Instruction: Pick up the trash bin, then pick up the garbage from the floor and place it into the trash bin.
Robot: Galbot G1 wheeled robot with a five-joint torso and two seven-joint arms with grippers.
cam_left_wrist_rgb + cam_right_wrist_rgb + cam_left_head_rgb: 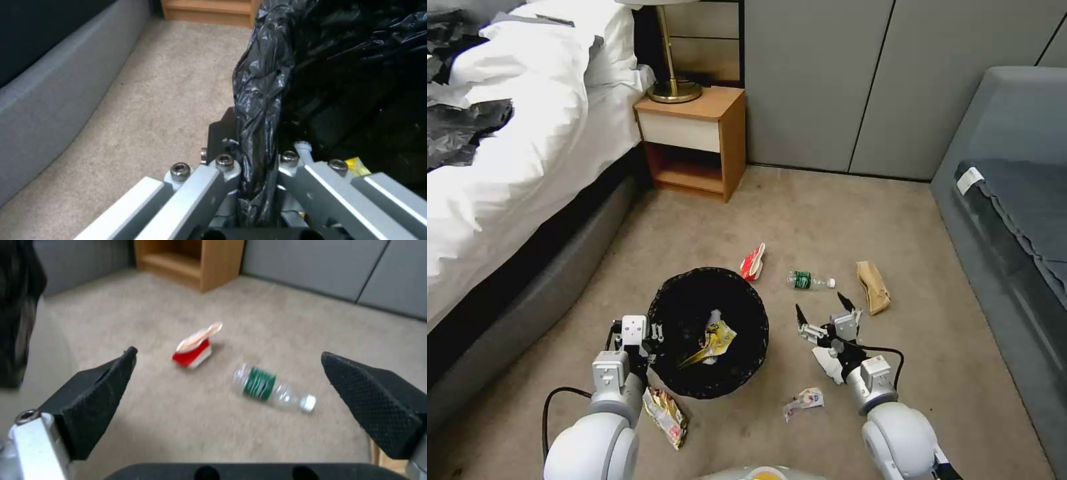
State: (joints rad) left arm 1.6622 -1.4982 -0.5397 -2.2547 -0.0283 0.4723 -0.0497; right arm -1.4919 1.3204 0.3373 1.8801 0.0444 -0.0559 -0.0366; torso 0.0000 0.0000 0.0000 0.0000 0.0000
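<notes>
lamp [672,53] top cropped, perhaps bed [507,133] too

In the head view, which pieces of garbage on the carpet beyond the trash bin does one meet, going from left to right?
Red snack wrapper → clear bottle with a green label → brown paper bag.

one small round trash bin lined with a black plastic bag [707,333]. one clear plastic bottle with a green label [808,281]. one red and white snack wrapper [752,261]. one brown paper bag [873,287]. one yellow and red snack wrapper [667,415]. one crumpled white wrapper [804,403]. one yellow wrapper [715,340] in the bin. two grippers: left gripper [650,333], right gripper [822,312].
</notes>
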